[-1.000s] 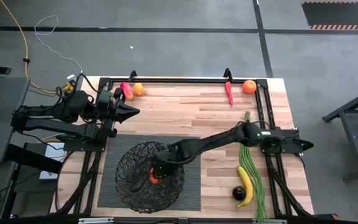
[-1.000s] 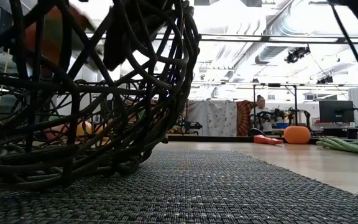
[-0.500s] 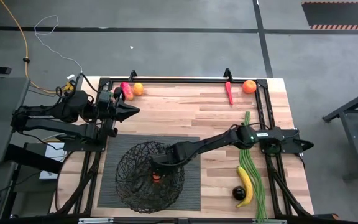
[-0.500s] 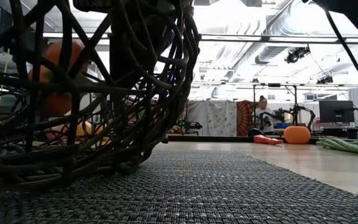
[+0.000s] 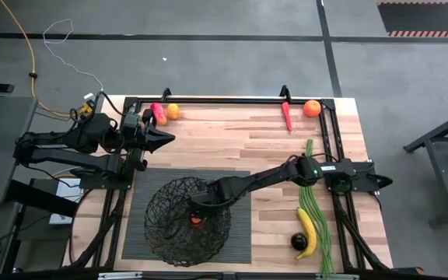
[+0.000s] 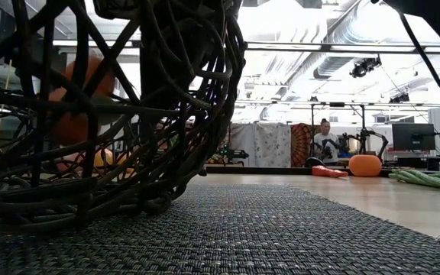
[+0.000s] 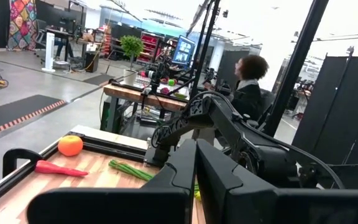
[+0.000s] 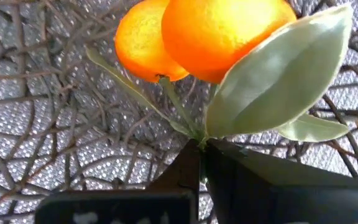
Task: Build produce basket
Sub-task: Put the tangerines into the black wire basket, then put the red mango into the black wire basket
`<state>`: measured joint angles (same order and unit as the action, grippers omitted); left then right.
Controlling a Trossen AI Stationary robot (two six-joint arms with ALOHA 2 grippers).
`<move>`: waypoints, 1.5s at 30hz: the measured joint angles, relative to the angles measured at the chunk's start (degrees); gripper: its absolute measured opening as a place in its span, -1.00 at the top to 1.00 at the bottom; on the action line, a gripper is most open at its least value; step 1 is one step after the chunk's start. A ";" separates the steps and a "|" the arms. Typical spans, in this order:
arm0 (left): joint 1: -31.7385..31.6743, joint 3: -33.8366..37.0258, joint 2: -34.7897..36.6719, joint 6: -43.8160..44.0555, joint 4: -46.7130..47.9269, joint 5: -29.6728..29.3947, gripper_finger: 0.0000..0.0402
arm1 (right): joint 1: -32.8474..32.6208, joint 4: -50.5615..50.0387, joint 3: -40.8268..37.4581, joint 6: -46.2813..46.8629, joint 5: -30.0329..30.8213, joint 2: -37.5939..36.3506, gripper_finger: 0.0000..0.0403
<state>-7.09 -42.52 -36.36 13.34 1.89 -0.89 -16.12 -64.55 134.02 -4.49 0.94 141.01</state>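
Right gripper (image 8: pixel 201 163) is down inside the basket (image 5: pixel 169 204) on the mat (image 5: pixel 239 222), pinched on the leafy stem of a pair of oranges (image 8: pixel 210 31). Banana (image 5: pixel 307 229), dark fruit (image 5: pixel 299 241) and beans (image 5: pixel 317 214) lie at the right edge. Left gripper (image 5: pixel 166 139) waits closed near the far-left corner.

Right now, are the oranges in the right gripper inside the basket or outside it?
Inside. The right gripper, shut on the stem, holds the oranges within the basket; mesh surrounds them.
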 joint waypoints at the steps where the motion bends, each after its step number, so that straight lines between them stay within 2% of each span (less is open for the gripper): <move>1: 0.00 0.00 0.00 0.00 0.00 0.00 0.98 | 0.00 -0.47 -0.02 0.29 0.32 0.00 1.00; 6: 0.02 0.00 0.00 0.00 0.00 0.00 0.98 | 0.02 -1.40 -0.04 1.59 0.45 0.00 0.92; 14: 0.01 0.00 0.00 0.00 0.00 0.01 0.98 | 0.00 -1.54 -0.04 1.52 1.15 -0.02 0.53; 19: 0.00 0.00 0.00 0.02 0.00 0.02 0.98 | 0.02 -1.97 0.89 1.13 2.57 -0.08 0.38; 27: 0.00 0.02 0.02 0.00 0.03 0.02 0.98 | -0.01 -2.63 0.92 -0.39 2.50 -3.10 0.34; 32: 0.02 0.02 0.02 0.00 0.16 -0.11 0.98 | -0.17 -3.61 1.03 -1.78 4.32 -9.21 0.34; 36: 0.01 0.02 0.02 0.00 0.35 -1.23 0.98 | -0.17 -8.81 -0.09 0.91 6.60 -14.09 0.34; 40: 0.01 0.02 0.01 -0.02 0.42 -2.04 0.98 | -0.15 -12.05 -9.16 4.41 9.37 -21.67 0.34; 42: 0.00 0.02 0.02 0.00 0.44 -2.14 0.98 | -0.15 -9.17 -18.42 6.32 9.89 -27.15 0.34; 45: 0.02 0.02 0.02 -0.02 0.46 -2.14 0.98 | -0.14 1.44 -35.87 10.04 10.01 -37.99 0.34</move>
<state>-7.07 -42.50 -36.34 13.32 2.35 -3.03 -16.26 -63.11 98.14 5.55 10.95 103.02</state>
